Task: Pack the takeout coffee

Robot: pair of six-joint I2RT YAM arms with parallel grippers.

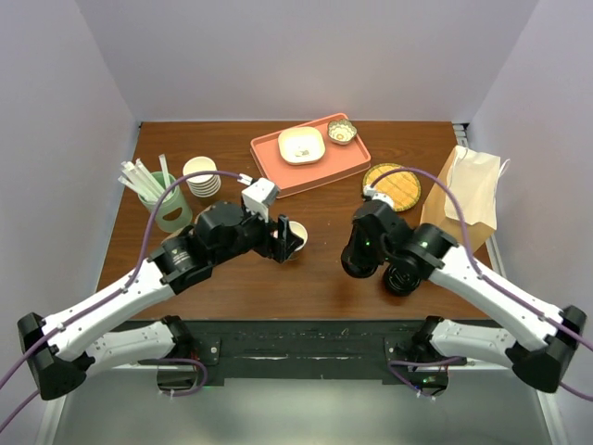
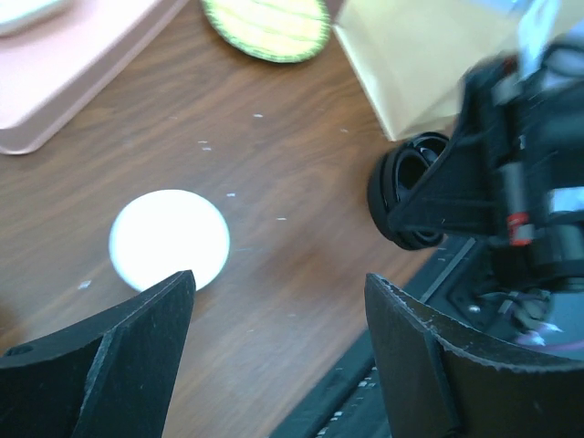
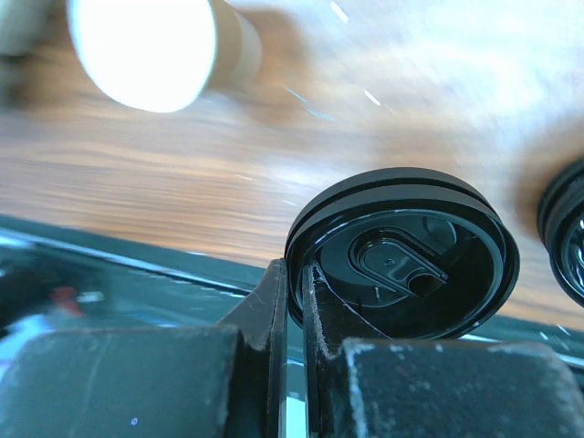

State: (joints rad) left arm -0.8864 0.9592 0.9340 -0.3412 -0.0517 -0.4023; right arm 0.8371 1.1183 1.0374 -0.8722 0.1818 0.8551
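Observation:
The takeout coffee, as a lidded cup, is not in view. A lidless white paper cup (image 1: 295,248) (image 2: 169,239) stands mid-table. My left gripper (image 1: 289,237) (image 2: 278,278) hovers well above and beside it, open, with nothing between its fingers. My right gripper (image 1: 357,260) (image 3: 294,269) is shut on the rim of a round black plastic lid (image 3: 401,242) (image 2: 415,201), held on edge well above the table, right of the cup. The brown paper bag (image 1: 468,190) (image 2: 411,55) lies at the right edge.
A squat black round piece (image 1: 403,278) (image 3: 568,239) sits beside the right gripper. A pink tray (image 1: 269,153) with a plate and small bowl is at the back. Nearby are a yellow-green round mat (image 1: 391,185), stacked cream cups (image 1: 201,176) and a green holder of straws (image 1: 167,206).

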